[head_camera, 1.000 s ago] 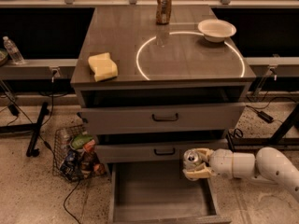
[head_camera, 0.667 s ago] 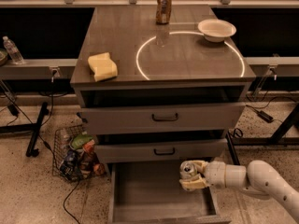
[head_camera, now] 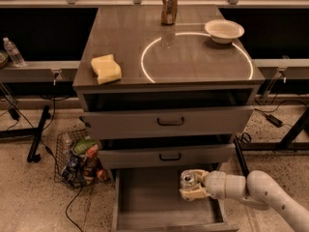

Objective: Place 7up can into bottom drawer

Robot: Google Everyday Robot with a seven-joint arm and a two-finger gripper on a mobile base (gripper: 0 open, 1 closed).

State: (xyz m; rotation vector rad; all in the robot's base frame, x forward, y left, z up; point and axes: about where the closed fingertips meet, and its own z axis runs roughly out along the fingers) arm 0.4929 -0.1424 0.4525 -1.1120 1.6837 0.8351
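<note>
Low in the right half of the frame, the gripper [head_camera: 189, 189] is clamped around the 7up can [head_camera: 188, 180], whose silver top faces up between the cream fingers [head_camera: 194, 195]. The white arm [head_camera: 260, 192] reaches in from the lower right corner. Can and gripper sit over the right part of the bottom drawer [head_camera: 145, 199], which is pulled open at the bottom centre and shows its plain grey inside. Whether the can touches the drawer floor cannot be told.

Above it are the middle drawer [head_camera: 166, 156] and the top drawer [head_camera: 169, 122], each with a black handle. Left of the drawers stands a wire basket [head_camera: 67, 156] of packets. On the cabinet top lie a yellow sponge [head_camera: 106, 69], a brown-gold can [head_camera: 169, 7] and a white bowl [head_camera: 224, 30].
</note>
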